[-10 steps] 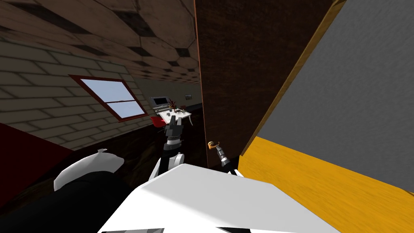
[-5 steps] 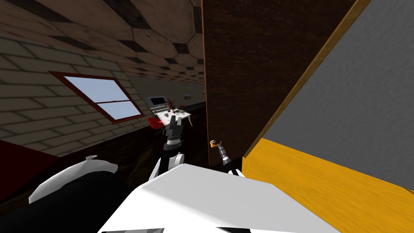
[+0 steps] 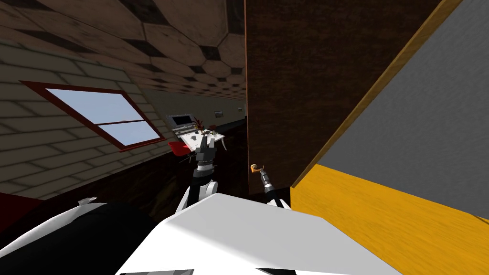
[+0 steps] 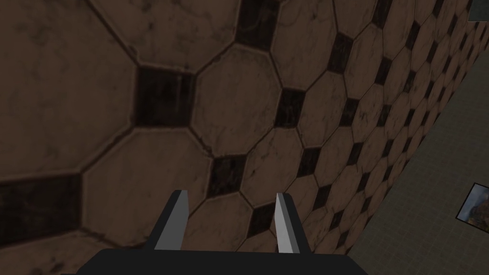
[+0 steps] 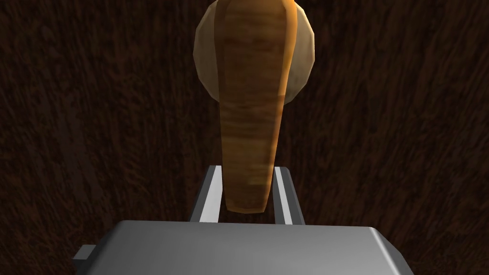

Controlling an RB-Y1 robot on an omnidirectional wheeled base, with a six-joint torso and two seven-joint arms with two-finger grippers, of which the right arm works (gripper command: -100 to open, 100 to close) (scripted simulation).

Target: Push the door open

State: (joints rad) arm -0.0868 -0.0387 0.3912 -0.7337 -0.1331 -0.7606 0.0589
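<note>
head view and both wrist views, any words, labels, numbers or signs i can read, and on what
No text can be read anywhere.
Door: no writing.
Handle: no writing.
Small picture seen past the left jaws: too small to tell.
Screen at the room's far end: too small to tell.

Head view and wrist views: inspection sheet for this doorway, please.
Surface: dark brown wood-grain door, partly open.
Job's things: orange-brown lever handle on a pale round plate.
Clutter: far white table, red chair.
Grippers: right gripper fingers pressing the handle's sides; left gripper fingers open, raised in the open left of the door.
Cables: nothing seen.
Surroundings: red-framed window, yellow panel, grey wall.
</note>
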